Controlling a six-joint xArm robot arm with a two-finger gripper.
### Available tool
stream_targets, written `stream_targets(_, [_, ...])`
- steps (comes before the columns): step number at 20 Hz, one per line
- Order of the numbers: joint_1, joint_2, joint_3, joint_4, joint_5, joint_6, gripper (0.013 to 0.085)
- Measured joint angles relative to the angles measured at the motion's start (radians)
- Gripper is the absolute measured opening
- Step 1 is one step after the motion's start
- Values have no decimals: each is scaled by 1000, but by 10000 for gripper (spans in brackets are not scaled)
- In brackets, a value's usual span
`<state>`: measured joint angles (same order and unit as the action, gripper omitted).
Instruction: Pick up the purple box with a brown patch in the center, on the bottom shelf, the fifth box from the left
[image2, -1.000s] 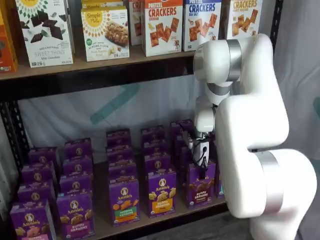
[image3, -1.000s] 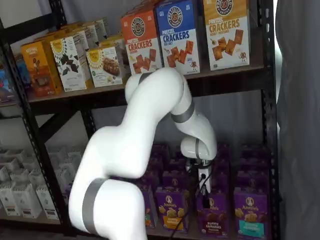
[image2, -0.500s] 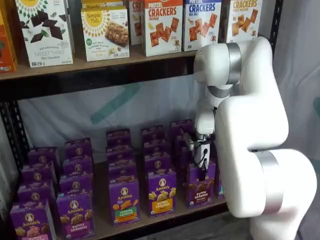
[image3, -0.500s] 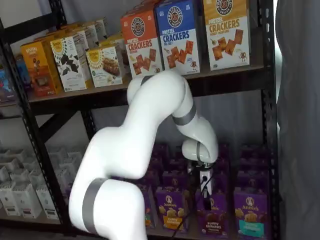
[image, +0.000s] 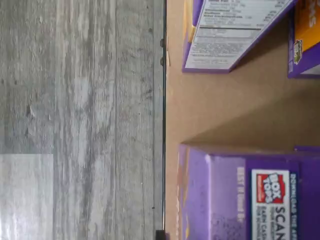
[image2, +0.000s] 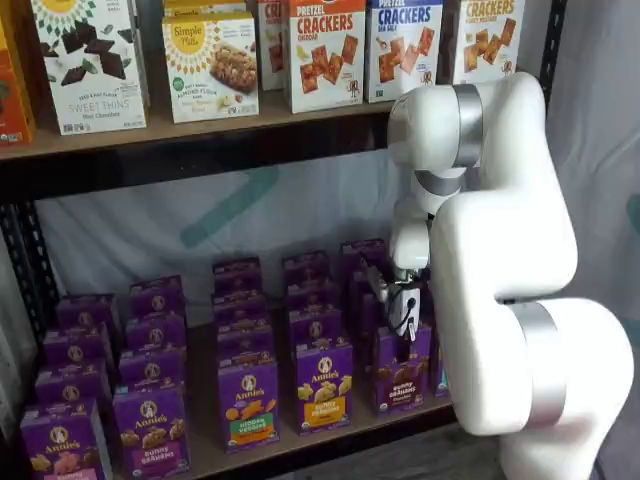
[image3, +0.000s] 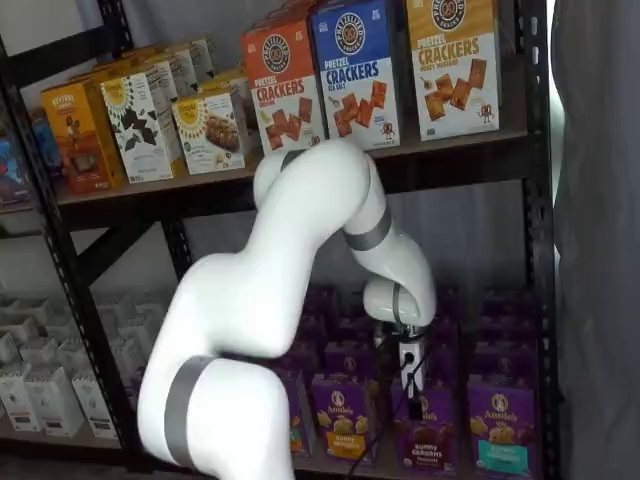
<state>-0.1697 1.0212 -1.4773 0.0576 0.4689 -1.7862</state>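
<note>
The purple box with a dark brown cracker picture and "Bunny Grahams" lettering stands at the front of the bottom shelf, right of the yellow-band box. It also shows in a shelf view. My gripper hangs from the white arm just above this box's top, also seen in a shelf view. Its fingers show no plain gap, so I cannot tell its state. The wrist view shows a purple box top with a Box Tops label on the tan board.
Rows of purple Annie's boxes fill the bottom shelf, among them a green-band box. Cracker boxes stand on the upper board. The black rack post is at the right. Grey wood floor lies past the shelf's front edge.
The gripper has come down a little toward the top of the Bunny Grahams box. The boxes have not moved.
</note>
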Motion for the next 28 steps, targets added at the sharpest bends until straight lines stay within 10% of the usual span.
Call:
stream_targets(11, [2,-7,17,6,-16,-3,570])
stream_targets(20, [3,-14,25,8,-11,-4,370])
stream_targets(28, [3,-22,42,16,-23,-12,370])
